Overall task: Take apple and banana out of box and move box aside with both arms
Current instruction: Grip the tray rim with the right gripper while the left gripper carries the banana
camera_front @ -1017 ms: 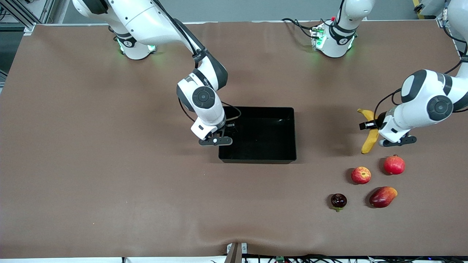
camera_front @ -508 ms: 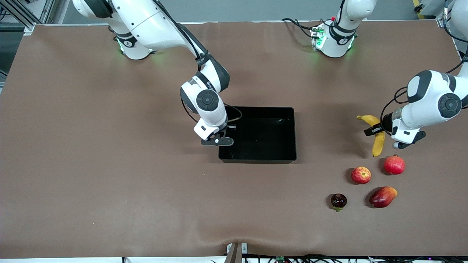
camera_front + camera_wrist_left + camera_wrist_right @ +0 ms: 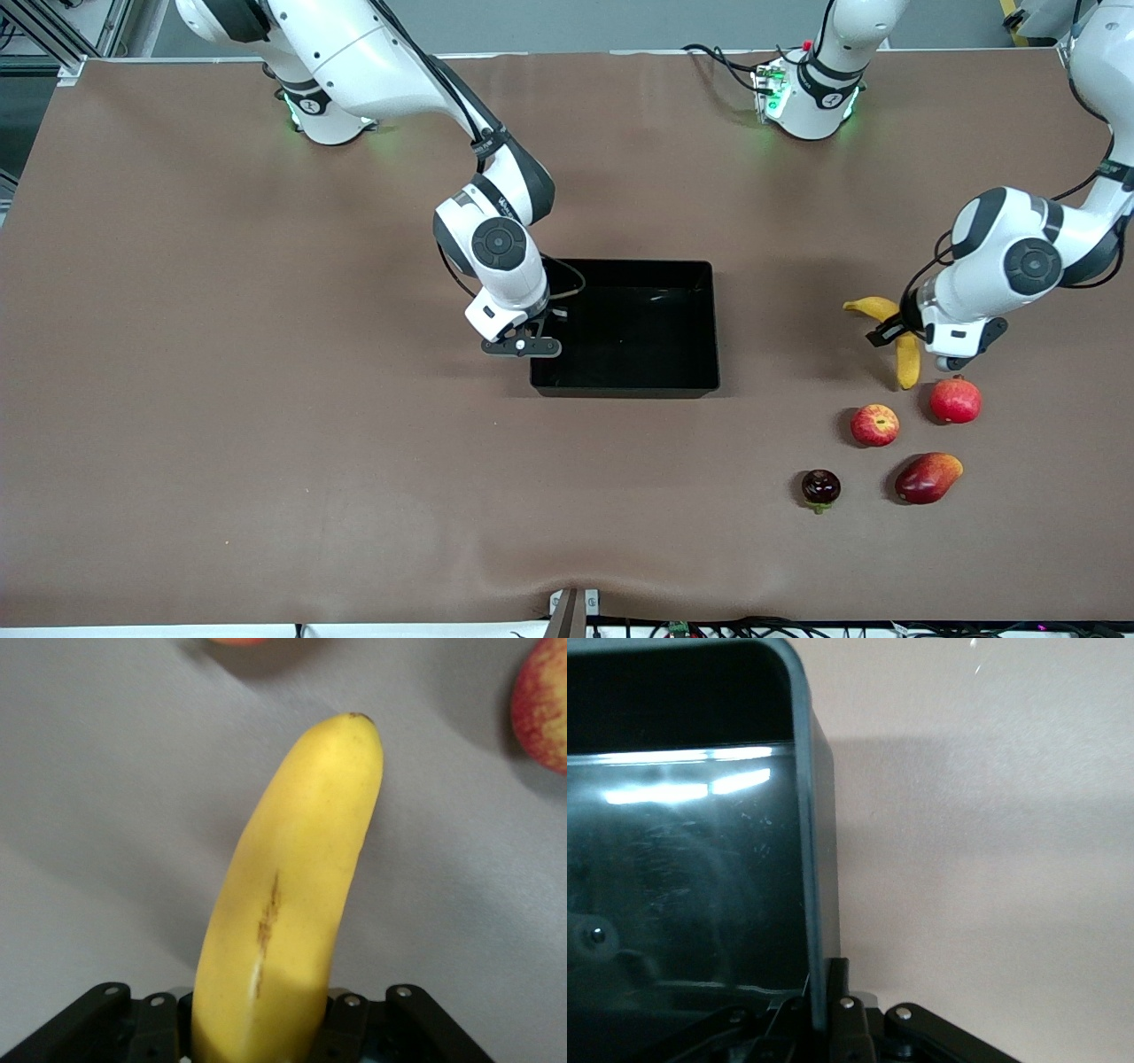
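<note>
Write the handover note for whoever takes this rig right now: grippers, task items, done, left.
Left gripper: shut on the banana, above the table beside the fruit group.
Right gripper: shut on the box wall at the right arm's end.
Apple: on the table, outside the box.
Done: both fruits are out.
Left: set the banana down, move the box aside with the right arm.

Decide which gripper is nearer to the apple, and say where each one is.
Left. The left gripper, shut on the banana, is over the table just beside the apple. The right gripper is shut on the box wall, toward the right arm's end.
</note>
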Action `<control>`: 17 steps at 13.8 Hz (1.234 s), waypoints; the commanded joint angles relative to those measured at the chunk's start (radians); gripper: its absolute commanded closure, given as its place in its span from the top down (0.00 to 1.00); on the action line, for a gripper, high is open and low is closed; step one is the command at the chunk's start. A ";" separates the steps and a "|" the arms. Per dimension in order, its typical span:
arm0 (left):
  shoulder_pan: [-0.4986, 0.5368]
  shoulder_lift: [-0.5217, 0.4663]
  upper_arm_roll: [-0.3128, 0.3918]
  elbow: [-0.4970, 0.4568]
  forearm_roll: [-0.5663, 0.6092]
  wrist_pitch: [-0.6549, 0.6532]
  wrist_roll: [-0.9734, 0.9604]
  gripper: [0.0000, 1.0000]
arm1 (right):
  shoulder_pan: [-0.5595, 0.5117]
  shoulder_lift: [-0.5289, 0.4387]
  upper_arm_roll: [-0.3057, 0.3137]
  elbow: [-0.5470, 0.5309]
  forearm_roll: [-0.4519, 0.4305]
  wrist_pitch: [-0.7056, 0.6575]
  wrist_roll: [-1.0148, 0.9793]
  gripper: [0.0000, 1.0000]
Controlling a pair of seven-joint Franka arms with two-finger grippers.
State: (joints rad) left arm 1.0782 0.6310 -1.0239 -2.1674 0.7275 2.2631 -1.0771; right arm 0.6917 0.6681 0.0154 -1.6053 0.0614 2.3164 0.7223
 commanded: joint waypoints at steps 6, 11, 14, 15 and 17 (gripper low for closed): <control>-0.047 0.047 0.059 0.004 0.168 0.093 -0.259 0.00 | -0.174 -0.272 0.006 -0.010 0.008 -0.261 -0.050 0.00; -0.083 0.104 0.096 0.012 0.360 0.095 -0.397 0.02 | -0.368 -0.360 0.005 -0.010 0.031 -0.414 -0.282 0.00; -0.101 0.127 0.105 0.041 0.383 0.095 -0.425 0.59 | -0.518 -0.389 0.006 -0.013 0.031 -0.498 -0.443 0.00; -0.101 0.125 0.105 0.041 0.382 0.095 -0.428 1.00 | -0.562 -0.387 0.005 -0.016 0.031 -0.503 -0.496 0.00; -0.098 0.121 0.104 0.044 0.359 0.096 -0.429 1.00 | -0.656 -0.383 0.005 -0.033 0.034 -0.500 -0.590 0.00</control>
State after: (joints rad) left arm 0.9882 0.7421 -0.9269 -2.1355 1.0755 2.3354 -1.4605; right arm 0.1219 0.3140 -0.0032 -1.5977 0.0715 1.8138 0.2144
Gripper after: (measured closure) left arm 0.573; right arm 0.974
